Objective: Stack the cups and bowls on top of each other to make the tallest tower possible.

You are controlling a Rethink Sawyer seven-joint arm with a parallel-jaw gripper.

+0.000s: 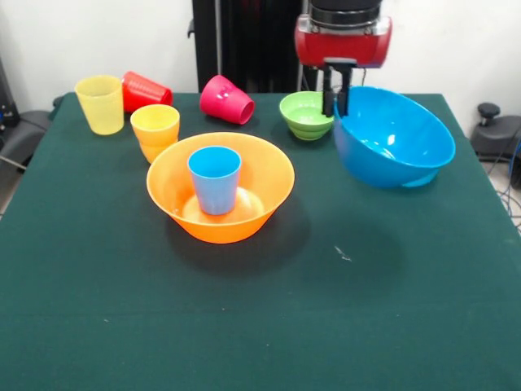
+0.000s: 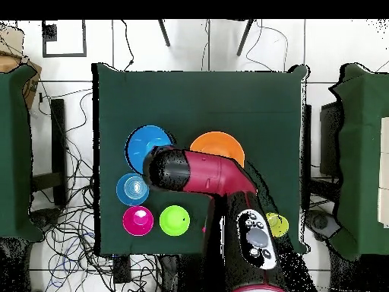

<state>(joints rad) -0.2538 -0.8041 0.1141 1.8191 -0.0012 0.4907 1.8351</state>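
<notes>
Blue lg bowl (image 1: 394, 137) hung tilted, rim clenched by end effector (image 1: 338, 104), just beside green bowl (image 1: 307, 115); light blue cup (image 1: 215, 179) sat in orange bowl (image 1: 221, 187).

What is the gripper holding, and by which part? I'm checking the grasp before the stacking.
The gripper holds the large blue bowl by its rim, tilted and lifted off the table.

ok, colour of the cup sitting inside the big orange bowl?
Light blue cup, upright in the large orange bowl; clearest in the front view.
</notes>
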